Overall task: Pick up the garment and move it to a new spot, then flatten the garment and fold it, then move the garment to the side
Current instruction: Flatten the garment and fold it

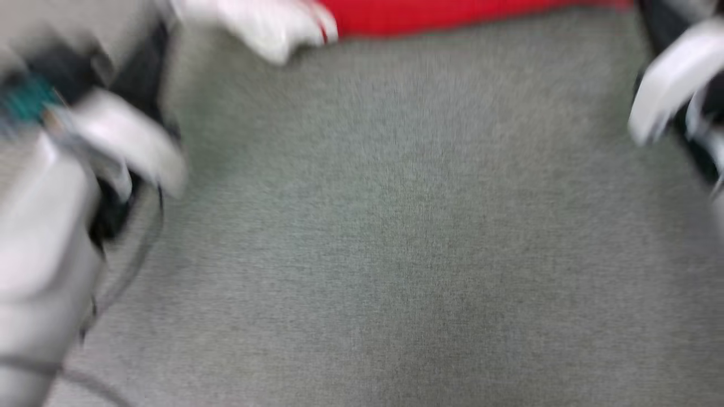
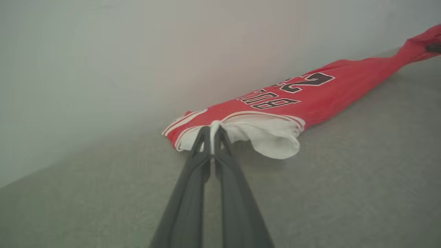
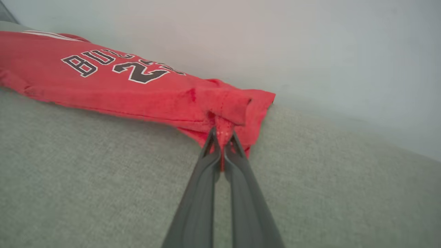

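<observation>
The left gripper (image 2: 213,130) clamps the white sleeve (image 2: 272,137) of the red lettered jersey garment (image 2: 320,94); the right gripper (image 3: 224,133) clamps its hem (image 3: 237,106).

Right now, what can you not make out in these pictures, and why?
Head view: motion blur smears everything; the garment passes the top edge.
Left wrist view: its far end leaves the right edge; the left gripper, shut on its white cloth, covers the pinched spot.
Right wrist view: the right gripper, shut on red cloth, covers its pinch.

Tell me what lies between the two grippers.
The garment, stretched from the left gripper to the right gripper, both shut on it; the left wrist view shows it.
</observation>
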Controlling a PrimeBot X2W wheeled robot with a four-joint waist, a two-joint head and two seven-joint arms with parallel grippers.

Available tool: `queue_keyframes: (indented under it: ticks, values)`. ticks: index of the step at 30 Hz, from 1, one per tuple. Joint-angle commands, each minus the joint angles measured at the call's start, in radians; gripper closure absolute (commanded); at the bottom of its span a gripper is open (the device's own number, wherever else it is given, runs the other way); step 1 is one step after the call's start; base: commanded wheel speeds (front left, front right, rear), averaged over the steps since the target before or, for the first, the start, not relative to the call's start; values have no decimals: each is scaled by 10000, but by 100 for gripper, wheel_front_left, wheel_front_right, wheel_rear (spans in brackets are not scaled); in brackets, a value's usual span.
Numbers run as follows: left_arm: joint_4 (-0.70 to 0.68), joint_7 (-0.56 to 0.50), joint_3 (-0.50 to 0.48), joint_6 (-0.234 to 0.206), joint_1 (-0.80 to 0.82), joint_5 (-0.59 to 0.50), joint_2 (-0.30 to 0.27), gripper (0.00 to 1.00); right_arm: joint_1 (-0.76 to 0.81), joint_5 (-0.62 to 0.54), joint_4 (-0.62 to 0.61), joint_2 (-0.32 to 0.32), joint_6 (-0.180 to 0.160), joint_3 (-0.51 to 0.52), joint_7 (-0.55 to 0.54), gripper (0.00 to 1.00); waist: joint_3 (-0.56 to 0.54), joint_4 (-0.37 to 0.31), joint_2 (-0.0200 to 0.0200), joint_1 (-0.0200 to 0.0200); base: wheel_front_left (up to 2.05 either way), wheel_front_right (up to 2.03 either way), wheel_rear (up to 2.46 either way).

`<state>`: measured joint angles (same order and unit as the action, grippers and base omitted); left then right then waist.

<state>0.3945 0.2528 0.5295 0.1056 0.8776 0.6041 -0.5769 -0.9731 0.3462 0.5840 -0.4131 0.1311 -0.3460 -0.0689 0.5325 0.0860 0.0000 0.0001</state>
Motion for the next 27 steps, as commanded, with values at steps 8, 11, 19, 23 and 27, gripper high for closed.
queue_keyframes:
  ticks: [8, 11, 19, 23, 27]
  values:
    - [-1895, -1645, 826, -268, -3577, 602, -1224, 100, 2775, 1385, -500, -968, -9, -1185, -173, 100, -2368, 240, 0, -1, 0, 0, 0]
    - [-2642, -2166, 987, -490, -4656, 883, -1730, 100, 3448, 1833, -670, -1269, -9, -1339, -322, 100, -2797, 212, 0, -1, 0, 0, 0]
    - [-4716, -2942, 1138, -1190, -7293, 2062, -2643, 100, 5217, 2623, -1514, -2223, -10, -1770, -260, 100, -3795, 175, 0, -1, 0, 0, 0]
    - [-5733, -3198, 1208, -1611, -8458, 2479, -3194, 100, 6294, 3059, -2037, -2609, -10, -1772, -335, 100, -4279, 92, 0, -1, 0, 0, 0]
    - [-6531, -3513, 1347, -1915, -9529, 2969, -3689, 100, 7441, 3694, -2763, -2908, -10, -1762, -709, 100, -4609, -9, 0, -1, 0, 0, 0]
